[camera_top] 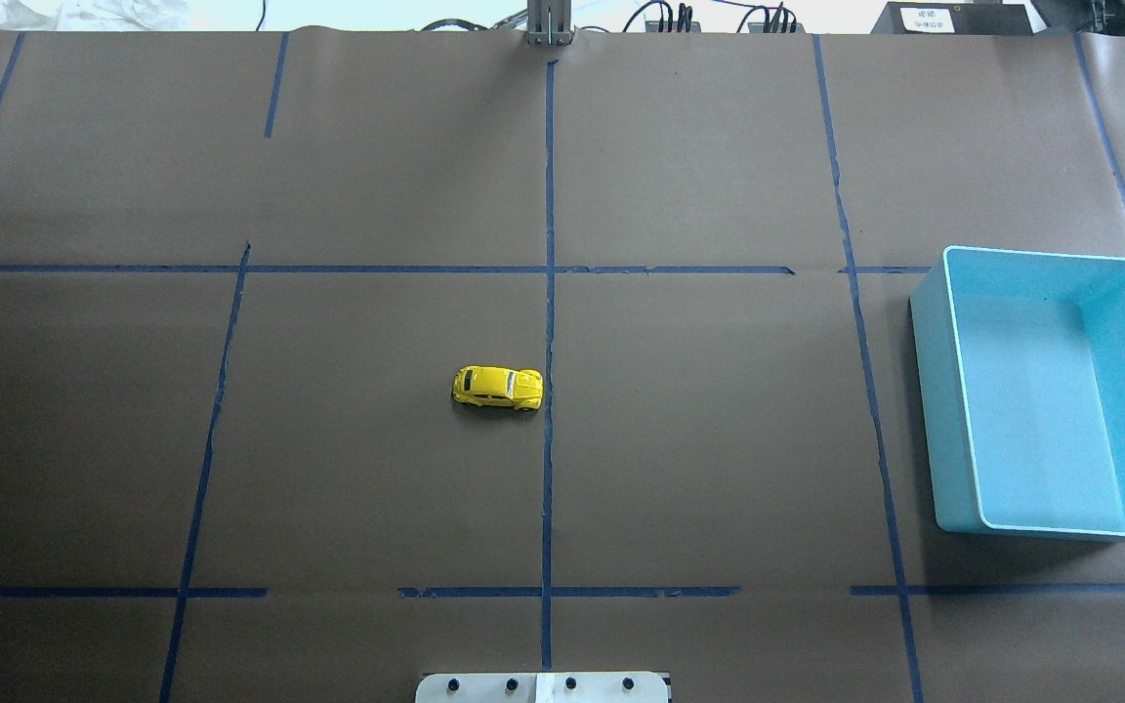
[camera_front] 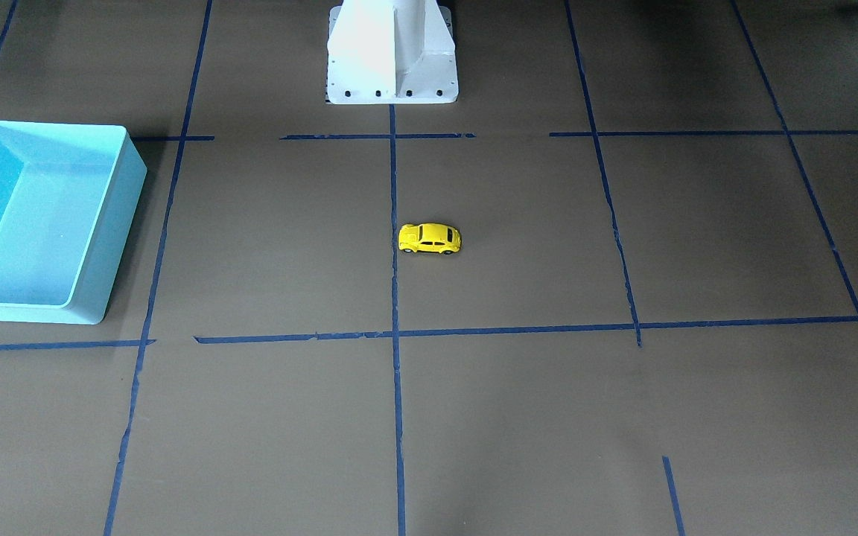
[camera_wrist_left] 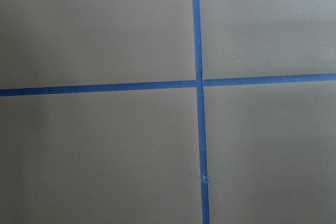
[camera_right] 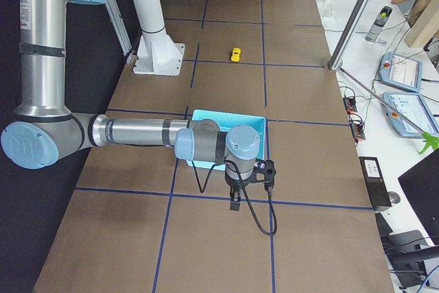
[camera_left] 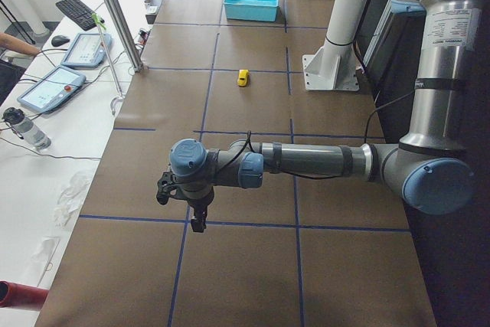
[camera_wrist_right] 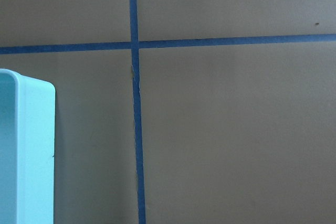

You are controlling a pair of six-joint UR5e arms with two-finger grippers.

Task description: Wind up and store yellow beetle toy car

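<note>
Yellow beetle toy car [camera_top: 497, 388]: a small, bright yellow car with a rounded, humped body, dark side windows and small black wheels. It stands upright on all its wheels near the middle of the table [camera_top: 719, 459], which is covered in brown paper. The car lies lengthwise across the table, one end just beside the central line of blue tape [camera_top: 549, 195], on the robot's left of it. Nothing touches the car.

Left gripper [camera_left: 198, 223]: shown only in the left side view, hanging with its fingers pointing down above the paper near the left end of the table, well apart from the car. From this view it cannot be told how far the fingers are spread. Its wrist camera shows only bare paper and a crossing of two tape lines.

Right gripper [camera_right: 234, 204]: shown only in the right side view, fingers pointing down, just past the light blue bin [camera_top: 928, 391] toward the table's right end. The finger gap cannot be judged here either. Its wrist camera shows one corner of the bin and a tape crossing.

The bin stands open on the robot's right, well apart from the car, with nothing seen inside
</note>
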